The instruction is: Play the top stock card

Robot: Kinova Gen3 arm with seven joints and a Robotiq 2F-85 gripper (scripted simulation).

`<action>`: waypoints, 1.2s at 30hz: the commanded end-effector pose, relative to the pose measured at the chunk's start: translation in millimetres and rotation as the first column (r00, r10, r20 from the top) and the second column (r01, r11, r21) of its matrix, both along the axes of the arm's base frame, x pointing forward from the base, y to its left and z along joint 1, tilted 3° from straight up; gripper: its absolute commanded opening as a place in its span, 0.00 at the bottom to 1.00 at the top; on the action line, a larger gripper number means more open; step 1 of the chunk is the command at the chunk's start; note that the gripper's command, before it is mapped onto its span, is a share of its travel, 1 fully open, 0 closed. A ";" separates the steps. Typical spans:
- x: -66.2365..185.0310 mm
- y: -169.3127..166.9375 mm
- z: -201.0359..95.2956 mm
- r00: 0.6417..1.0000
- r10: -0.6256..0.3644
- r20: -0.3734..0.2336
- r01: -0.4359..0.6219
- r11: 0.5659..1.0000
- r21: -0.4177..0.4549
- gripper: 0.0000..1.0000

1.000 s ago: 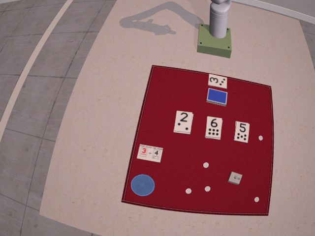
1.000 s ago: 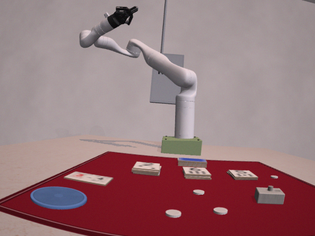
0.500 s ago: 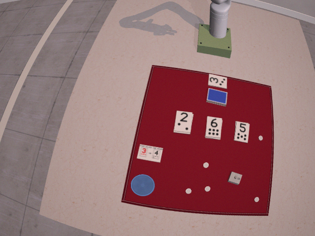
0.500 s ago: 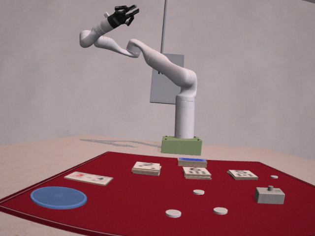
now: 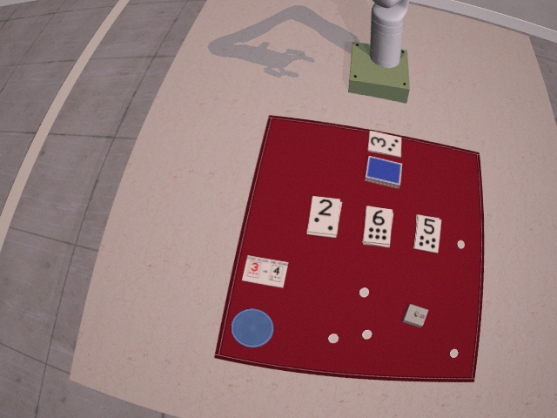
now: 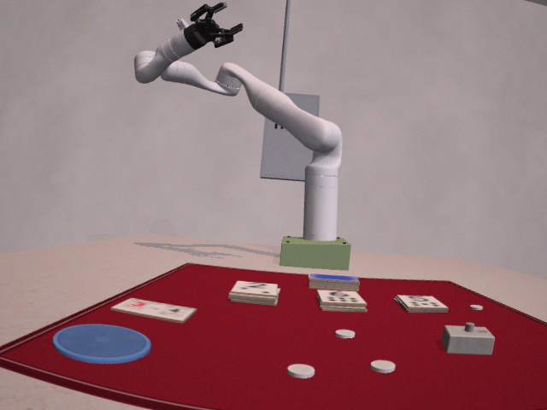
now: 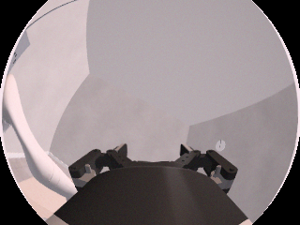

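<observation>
Stock [image 5: 383, 171], blue back up, untouched: far below and well forward of my gripper [image 6: 215, 25], on the red mat [image 5: 287, 216] just past the arm's green base [image 5: 357, 85]. Gripper released, jaws spread wide, nothing between them; it hangs high over the bare table off to one side, and the wrist view shows mostly wall.

A face-up black 3 [image 5: 385, 143] lies between stock and base. Three piles sit beyond the stock from the base: black 2 [image 5: 324, 216], black 6 [image 5: 378, 225], black 5 [image 5: 427, 233]. Top stock card's face unknown, so target pile unknown too.

Risks as I judge them:
- Long descent. A small aim error puts the fingers on the 3 or drags several tiles off the stock.
- Tiles are thin and rigid, lying flush; pinching one edge may lift two, or slip.
- The flip happens in the air; a weak grip drops the tile onto a neighbouring pile.
- Piles stand near each other, and the 6 sits just beside the stock; a skewed release could bridge two.
- Loose white discs [image 5: 364, 292] and the knobbed block [image 5: 415, 314] lie further out; a wide sweep could knock them.
</observation>
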State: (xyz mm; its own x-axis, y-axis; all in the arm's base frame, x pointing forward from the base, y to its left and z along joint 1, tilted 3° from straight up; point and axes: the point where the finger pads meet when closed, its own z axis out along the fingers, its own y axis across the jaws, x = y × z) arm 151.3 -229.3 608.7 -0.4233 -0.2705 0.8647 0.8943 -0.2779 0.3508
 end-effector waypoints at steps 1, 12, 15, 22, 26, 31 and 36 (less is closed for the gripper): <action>29.4 14.0 -11.7 0.996 0.033 -0.087 -0.035 0.999 -0.015 1.00; 145.1 97.0 -117.7 0.840 0.084 -0.536 -0.193 0.970 -0.150 1.00; 152.5 105.5 -131.1 0.811 0.078 -0.579 -0.213 0.962 -0.170 1.00; 189.6 174.5 -244.3 0.589 -0.057 -0.806 -0.384 0.858 -0.342 1.00; 195.5 205.4 -302.9 0.512 -0.160 -0.844 -0.462 0.777 -0.427 1.00; 197.6 232.5 -351.6 0.476 -0.237 -0.847 -0.511 0.710 -0.485 1.00; 189.2 249.8 -417.0 0.455 -0.393 -0.799 -0.586 0.544 -0.601 1.00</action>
